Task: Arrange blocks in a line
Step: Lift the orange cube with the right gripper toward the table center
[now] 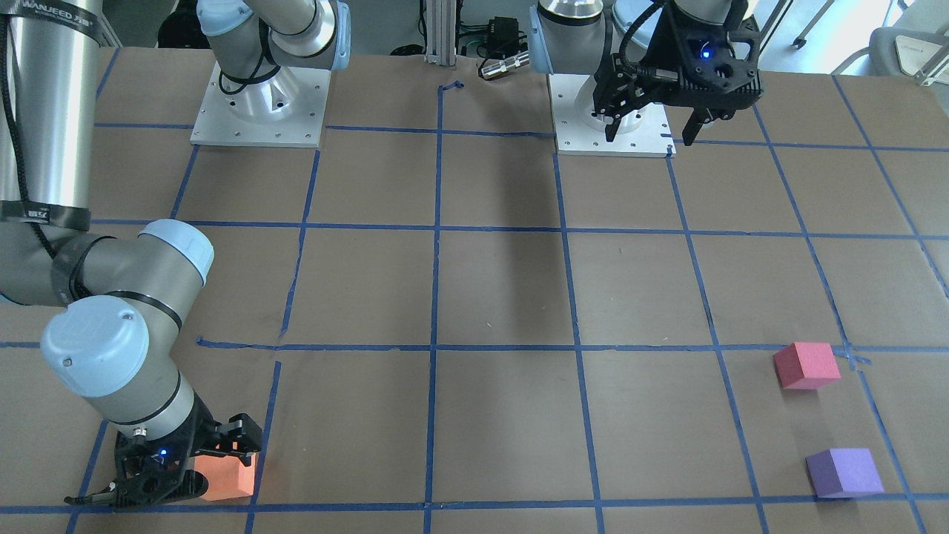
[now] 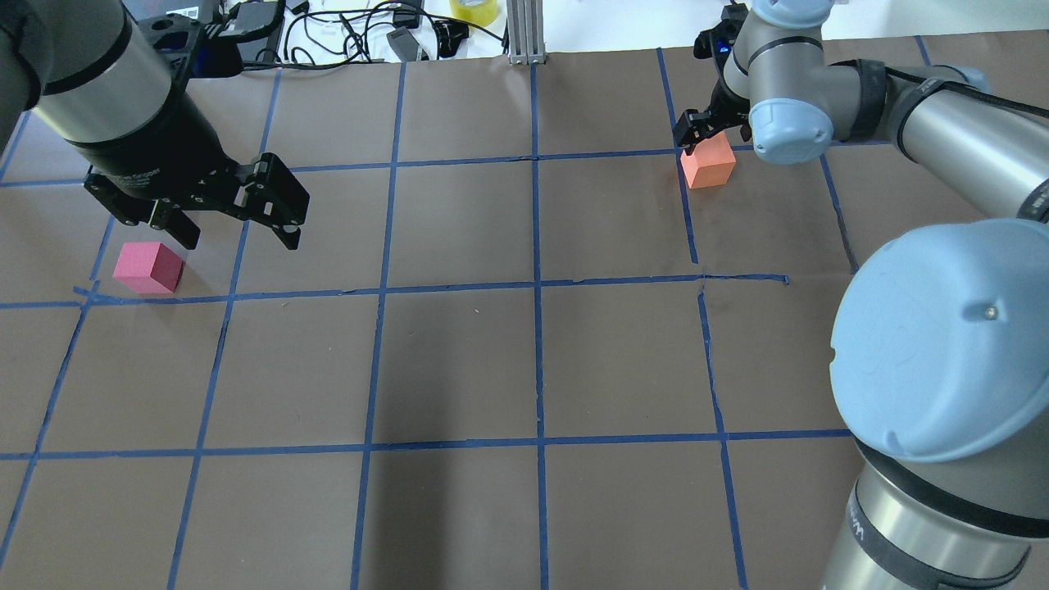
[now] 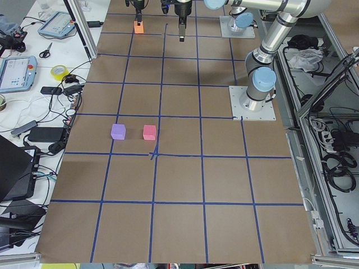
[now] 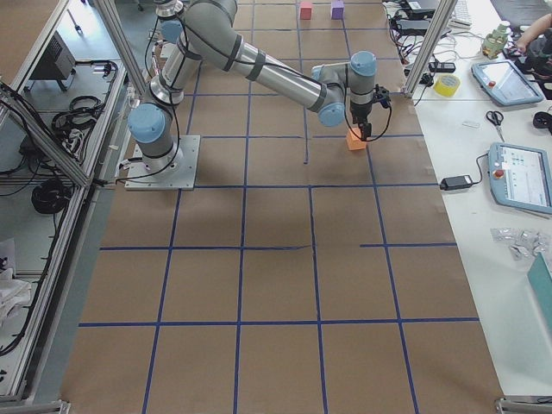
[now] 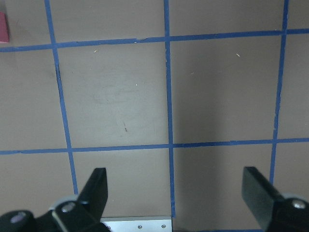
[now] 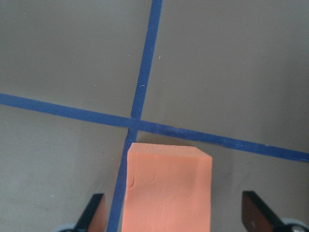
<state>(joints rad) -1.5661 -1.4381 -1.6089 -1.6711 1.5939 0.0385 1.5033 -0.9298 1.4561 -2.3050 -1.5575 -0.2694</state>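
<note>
Right gripper (image 6: 171, 217): jaws spread wide, one either side of the orange block (image 2: 708, 161). There's a gap on both sides, so it isn't pinching it.
Left gripper (image 2: 238, 238): jaws wide open too, nothing between them, just bare table (image 2: 524, 369) underneath.
Orange block: on the table, about 2 o'clock from centre in the overhead view, with its edge over a blue tape line (image 6: 140, 121).
Pinkish-red block (image 2: 147, 268): way over at 9 o'clock, by a tape crossing.
Purple block (image 1: 844, 472): near the pinkish-red one, roughly 6 o'clock from it in the front-facing view, not touching.

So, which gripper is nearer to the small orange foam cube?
Right. The right gripper straddles the orange foam cube; the left gripper hangs far across the table.
</note>
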